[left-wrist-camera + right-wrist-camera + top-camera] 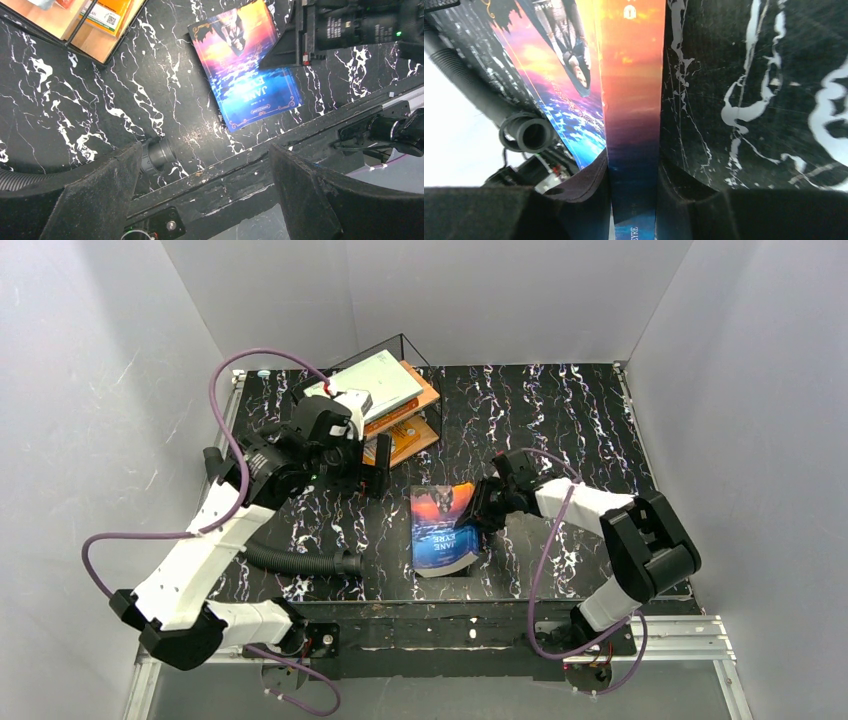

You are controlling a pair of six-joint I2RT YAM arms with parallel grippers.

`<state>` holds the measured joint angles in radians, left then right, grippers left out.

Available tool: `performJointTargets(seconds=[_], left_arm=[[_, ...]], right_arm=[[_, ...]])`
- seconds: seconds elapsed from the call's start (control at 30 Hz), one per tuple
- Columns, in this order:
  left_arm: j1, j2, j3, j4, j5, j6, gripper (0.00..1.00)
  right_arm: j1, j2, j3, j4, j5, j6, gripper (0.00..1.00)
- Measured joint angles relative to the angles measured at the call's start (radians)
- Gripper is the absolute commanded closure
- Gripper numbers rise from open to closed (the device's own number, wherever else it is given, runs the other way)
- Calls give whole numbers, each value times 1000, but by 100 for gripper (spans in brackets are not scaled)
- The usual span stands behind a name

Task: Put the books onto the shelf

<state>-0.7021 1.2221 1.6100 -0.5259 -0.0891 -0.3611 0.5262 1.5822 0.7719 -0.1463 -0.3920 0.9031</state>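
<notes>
Already the shelf (92, 42) holds stacked books (385, 382); right tool (480, 510) grips the blue book (445, 532), left tool (202, 192) gapes.

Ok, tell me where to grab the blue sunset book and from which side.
Take the blue book by its spine, coming in from the right arm's side. It is thin and flat, so only an edge fits between two fingers. The spine is likely its stiffest edge, and it faces that arm. The right gripper is shut across it there.
</notes>
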Motion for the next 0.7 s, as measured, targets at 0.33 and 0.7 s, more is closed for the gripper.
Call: performJointTargets(seconds=[0.33,0.7], left_arm=[[66,32,-138,9,79,-131,2],[188,-51,-203,76,196,-182,2]], right_arm=[[-11,-277,-20,-147,99,-184,99],[-47,-385,24,1,-215,-201,99]])
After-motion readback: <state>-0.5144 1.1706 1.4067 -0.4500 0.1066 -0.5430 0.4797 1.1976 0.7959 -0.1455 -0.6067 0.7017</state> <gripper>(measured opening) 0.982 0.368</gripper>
